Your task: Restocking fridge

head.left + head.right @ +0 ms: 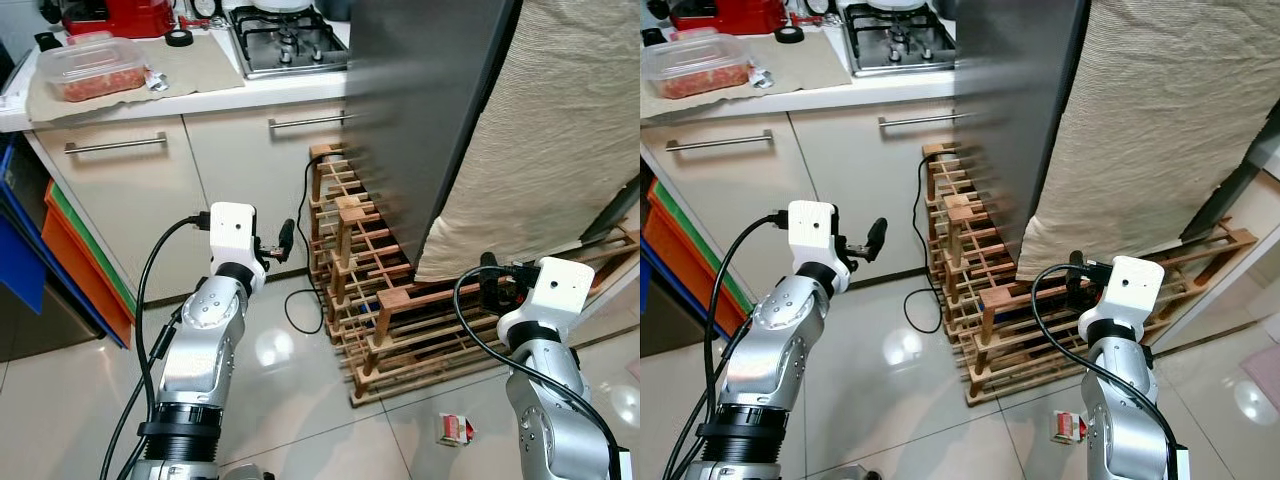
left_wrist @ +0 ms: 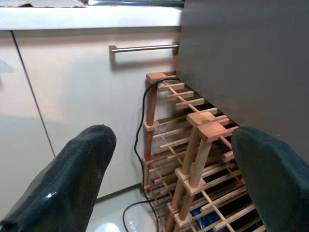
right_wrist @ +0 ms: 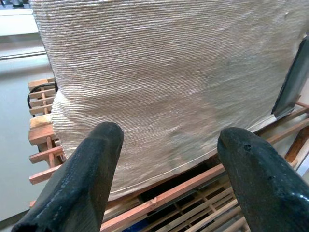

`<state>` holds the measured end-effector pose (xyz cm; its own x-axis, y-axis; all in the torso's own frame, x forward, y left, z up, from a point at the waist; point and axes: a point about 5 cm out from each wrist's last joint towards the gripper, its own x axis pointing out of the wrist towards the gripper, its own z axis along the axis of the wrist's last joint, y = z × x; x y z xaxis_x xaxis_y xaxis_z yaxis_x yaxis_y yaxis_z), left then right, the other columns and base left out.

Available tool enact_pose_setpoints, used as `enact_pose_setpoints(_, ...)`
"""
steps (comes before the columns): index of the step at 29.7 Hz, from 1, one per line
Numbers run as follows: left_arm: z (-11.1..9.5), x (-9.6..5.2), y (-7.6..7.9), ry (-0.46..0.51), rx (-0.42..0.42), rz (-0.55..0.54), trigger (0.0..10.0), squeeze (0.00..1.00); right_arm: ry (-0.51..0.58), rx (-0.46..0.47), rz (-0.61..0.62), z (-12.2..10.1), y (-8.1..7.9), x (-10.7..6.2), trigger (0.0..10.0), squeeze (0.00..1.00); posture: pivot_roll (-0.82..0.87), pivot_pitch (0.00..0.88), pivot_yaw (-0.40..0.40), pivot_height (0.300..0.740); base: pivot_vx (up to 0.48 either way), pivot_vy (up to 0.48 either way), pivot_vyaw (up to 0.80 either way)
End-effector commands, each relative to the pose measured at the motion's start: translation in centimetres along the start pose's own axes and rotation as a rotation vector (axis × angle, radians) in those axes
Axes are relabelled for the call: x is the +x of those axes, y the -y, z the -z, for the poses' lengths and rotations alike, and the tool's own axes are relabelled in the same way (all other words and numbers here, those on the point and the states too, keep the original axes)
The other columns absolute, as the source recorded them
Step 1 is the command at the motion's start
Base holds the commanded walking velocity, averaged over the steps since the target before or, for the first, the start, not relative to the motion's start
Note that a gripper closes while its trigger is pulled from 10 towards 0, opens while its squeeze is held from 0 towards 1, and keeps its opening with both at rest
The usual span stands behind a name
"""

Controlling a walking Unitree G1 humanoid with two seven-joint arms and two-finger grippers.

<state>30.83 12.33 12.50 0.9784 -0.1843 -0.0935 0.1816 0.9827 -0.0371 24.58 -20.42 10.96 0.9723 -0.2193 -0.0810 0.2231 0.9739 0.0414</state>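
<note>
- The tall dark-grey metal fridge (image 1: pixel 420 110) stands on a low slatted wooden rack (image 1: pixel 400 320), right of the cream cabinet with its brushed steel bar handle (image 1: pixel 115 146); a beige ribbed cloth (image 1: pixel 540 150) hangs down the fridge's right side.
- A clear plastic lidded tub of reddish food (image 1: pixel 92 70) sits on the counter above that cabinet, well left of the fridge. It may be stock; that is only a guess.
- By judgement the fridge door is heavy, stiff and smooth, so its edge or a handle is the place to pull. No handle can be made out.
- The tub looks light but slippery, best pinched across its rim.
- The left gripper (image 2: pixel 169 183) is low, fingers spread, empty, aimed at the fridge's left flank.
- The right gripper (image 3: pixel 169 179) is about as low, fingers apart, empty, facing the cloth.
</note>
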Motion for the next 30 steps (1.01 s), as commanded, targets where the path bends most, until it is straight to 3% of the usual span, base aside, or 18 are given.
enact_pose_setpoints(1, -0.2, 0.3, 0.4, 0.006, 0.006, 0.01, 10.0, 0.0, -0.012, 0.0, -0.018, 0.1, -0.1, 0.1, 10.0, 0.0, 0.02, 0.0, 0.002, 0.74, 0.0, 0.0, 0.0)
enact_pose_setpoints(21, -0.1, 1.1, 0.7, 0.027, 0.028, 0.01, 10.0, 0.0, -0.033, -0.039, -0.106, 0.1, -0.9, 1.4, 10.0, 0.0, 0.05, 0.0, -0.057, 0.74, 0.0, 0.0, 0.0)
enact_pose_setpoints(30, 0.1, 1.1, 1.1, 0.02, 0.028, 0.026, 10.0, 0.0, -0.039, -0.009, -0.108, 0.5, -1.3, 1.2, 10.0, 0.0, 0.05, 0.0, -0.029, 0.74, 0.0, 0.0, 0.0)
